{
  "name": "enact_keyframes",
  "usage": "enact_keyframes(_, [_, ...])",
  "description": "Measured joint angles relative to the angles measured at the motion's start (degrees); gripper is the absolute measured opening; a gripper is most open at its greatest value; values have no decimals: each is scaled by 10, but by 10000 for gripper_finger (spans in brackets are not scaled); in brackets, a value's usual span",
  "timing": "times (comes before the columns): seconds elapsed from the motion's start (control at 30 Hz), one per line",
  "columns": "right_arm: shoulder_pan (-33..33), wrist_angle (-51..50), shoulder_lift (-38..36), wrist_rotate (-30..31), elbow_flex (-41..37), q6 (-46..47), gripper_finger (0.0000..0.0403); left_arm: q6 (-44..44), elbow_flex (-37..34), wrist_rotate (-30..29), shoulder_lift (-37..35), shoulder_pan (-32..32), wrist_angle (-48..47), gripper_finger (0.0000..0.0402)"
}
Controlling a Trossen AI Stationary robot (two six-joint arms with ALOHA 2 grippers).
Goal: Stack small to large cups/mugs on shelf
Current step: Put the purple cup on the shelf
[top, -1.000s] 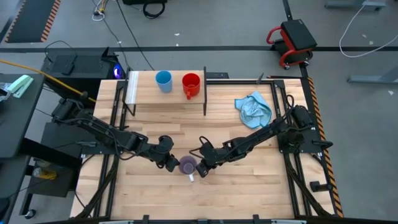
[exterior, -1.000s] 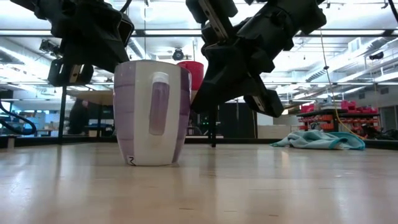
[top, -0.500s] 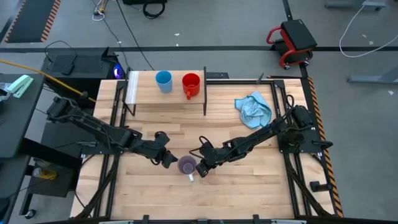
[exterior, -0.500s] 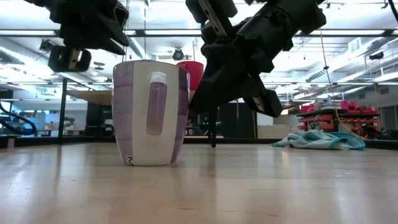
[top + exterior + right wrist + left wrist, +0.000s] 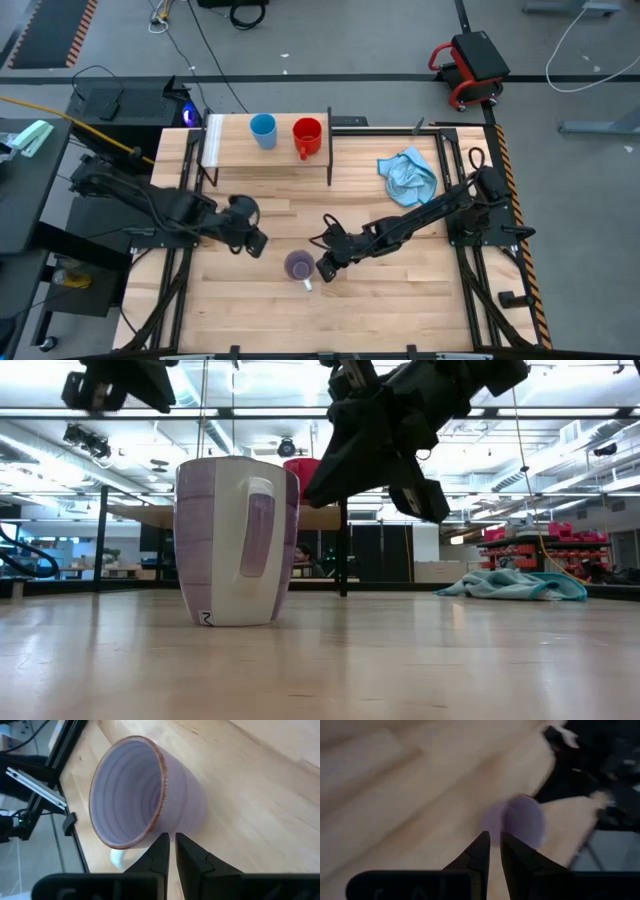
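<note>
The lilac mug [image 5: 298,265] stands upright on its base on the tabletop, its handle [image 5: 307,285] toward the near edge; it stands left of centre in the low view [image 5: 237,540]. My left gripper [image 5: 257,244] is shut and hangs raised to the mug's left, clear of it [image 5: 494,840]. My right gripper [image 5: 322,268] is shut, close against the mug's right side [image 5: 171,839]. The light blue cup [image 5: 263,130] and the red mug [image 5: 307,137] stand side by side on the shelf [image 5: 230,152]. My right gripper's shut fingertips [image 5: 162,842] point slanting down at the mug's outer wall [image 5: 185,805] from the table's right. Whether they touch the wall, I cannot tell.
A crumpled light blue cloth [image 5: 408,175] lies on the table to the right of the shelf, also visible in the low view [image 5: 515,585]. Black frame rails run along the table's left and right edges. Bare wood lies between the mug and the shelf.
My left gripper has drawn back from the lilac mug toward the table's left edge and risen. The mug stays upright on the table and has shifted and turned slightly. My right gripper has stayed beside the mug, rising a little.
</note>
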Motion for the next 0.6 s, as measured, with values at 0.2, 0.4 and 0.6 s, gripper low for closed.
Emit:
enact_keyframes(0.2, [2, -21, -10, 0, 0, 0, 39, 0, 34, 11, 34, 7, -60, 50])
enact_keyframes(0.4, [11, -91, -30, -5, 0, 2, 39, 5, 33, 55, 106, 7, -40, 50])
enact_keyframes(0.6, [50, -96, -24, -64, 0, 9, 39, 10, 33, 69, 136, 3, -9, 50])
